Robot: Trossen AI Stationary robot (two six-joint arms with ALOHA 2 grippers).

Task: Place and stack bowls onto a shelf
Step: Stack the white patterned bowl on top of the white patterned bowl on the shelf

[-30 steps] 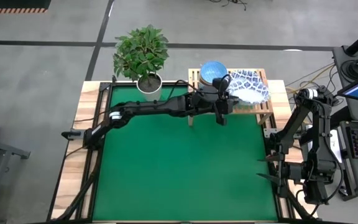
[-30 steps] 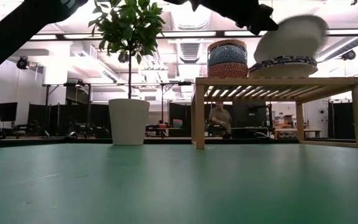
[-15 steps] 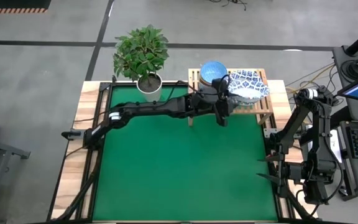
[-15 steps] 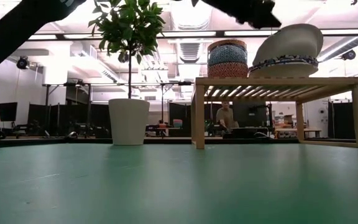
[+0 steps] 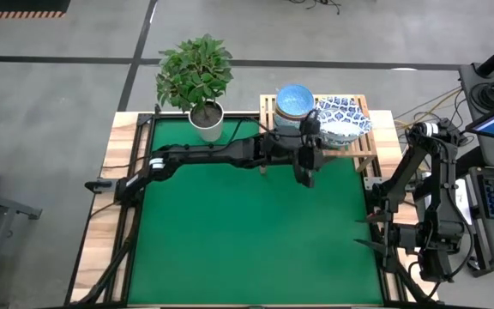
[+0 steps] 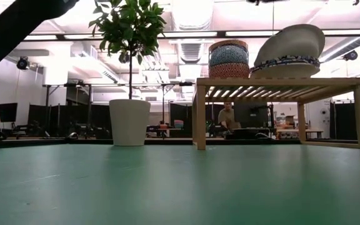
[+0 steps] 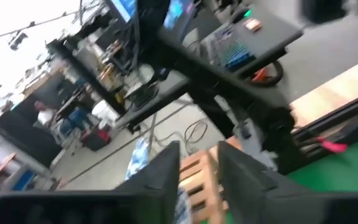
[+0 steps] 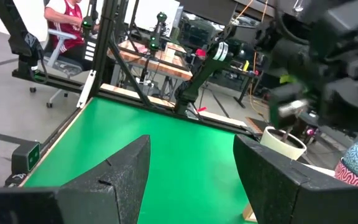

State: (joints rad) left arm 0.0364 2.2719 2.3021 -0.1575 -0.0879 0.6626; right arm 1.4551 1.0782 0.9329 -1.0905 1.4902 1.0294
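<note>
Bowls fill the wooden shelf (image 5: 367, 146) at the table's far edge. On its left half stands a stack (image 6: 228, 59) of small bowls, blue-patterned and orange-red at the sides, with a light blue one on top (image 5: 294, 98). On the right half two wide white bowls (image 5: 344, 118) with blue rims sit one in the other; the upper one (image 6: 290, 42) is tilted, leaning on the lower one's rim (image 6: 284, 65) rather than nested flat.

A second ago the left gripper was holding that upper bowl above the lower one. Half a second ago the bowl already lay tilted as it does now, with the gripper close by the stack. Now the left gripper (image 5: 305, 172) has drawn back off the shelf and hangs over the green mat just in front of it, fingers (image 7: 166, 174) parted and empty, clear of the bowls. In the low view it has risen out of sight.

The right gripper (image 5: 369, 232) waits at the table's right edge, fingers (image 8: 126, 171) half open, unmoved. A potted plant (image 5: 197, 77) stands left of the shelf.
</note>
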